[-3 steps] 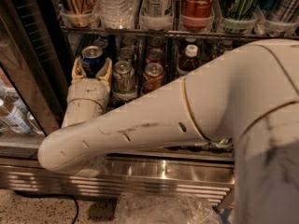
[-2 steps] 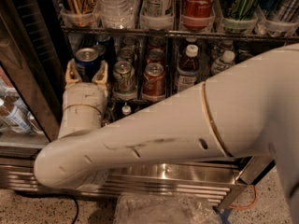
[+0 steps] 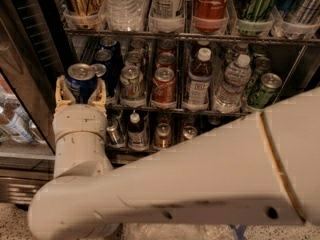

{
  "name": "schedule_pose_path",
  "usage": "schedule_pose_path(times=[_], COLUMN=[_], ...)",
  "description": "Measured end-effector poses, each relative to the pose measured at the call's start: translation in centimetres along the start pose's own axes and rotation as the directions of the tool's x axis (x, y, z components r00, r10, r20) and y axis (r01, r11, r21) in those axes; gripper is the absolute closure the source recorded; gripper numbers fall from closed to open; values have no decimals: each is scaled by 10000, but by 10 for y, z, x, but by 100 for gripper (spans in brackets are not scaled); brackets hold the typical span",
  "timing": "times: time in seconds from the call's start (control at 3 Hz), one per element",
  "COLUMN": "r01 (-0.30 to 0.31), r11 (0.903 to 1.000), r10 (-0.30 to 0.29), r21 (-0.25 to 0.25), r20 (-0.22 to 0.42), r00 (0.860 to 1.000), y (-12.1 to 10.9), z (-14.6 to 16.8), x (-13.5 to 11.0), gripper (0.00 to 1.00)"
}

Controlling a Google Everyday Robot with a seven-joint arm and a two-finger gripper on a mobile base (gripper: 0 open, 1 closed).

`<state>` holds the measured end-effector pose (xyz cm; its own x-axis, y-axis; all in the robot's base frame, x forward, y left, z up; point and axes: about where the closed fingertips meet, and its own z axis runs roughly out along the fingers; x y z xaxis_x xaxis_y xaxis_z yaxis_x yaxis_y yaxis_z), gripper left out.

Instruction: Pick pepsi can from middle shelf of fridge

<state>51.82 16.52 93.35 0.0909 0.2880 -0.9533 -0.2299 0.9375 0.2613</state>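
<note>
Left of centre in the frame, the gripper is clamped on the pepsi can. The can is held upright in front of the left end of the middle shelf.

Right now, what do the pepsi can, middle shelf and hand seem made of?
The pepsi can: likely aluminium, glossy dark blue side, bare silver top; middle shelf: thin metal wire, glinting grey; hand, closed on the can at the shelf's front left: matte cream, probably plastic.

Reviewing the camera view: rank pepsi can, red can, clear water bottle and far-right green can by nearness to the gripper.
1. pepsi can, in the gripper, far left.
2. red can, middle lane.
3. clear water bottle, right of centre.
4. green can, far right.
</note>
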Motion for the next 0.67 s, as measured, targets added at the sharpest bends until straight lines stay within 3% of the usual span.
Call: schedule_pose_path(times=[0.33, 0.67], r01=[-636, -715], r11=[9979, 9973], r10=[633, 712], r21=[-145, -168], r20=[-185, -189], r00=[9978, 9973], y=[2, 4], z=[-24, -26], x=[-4, -5], gripper=[100, 100])
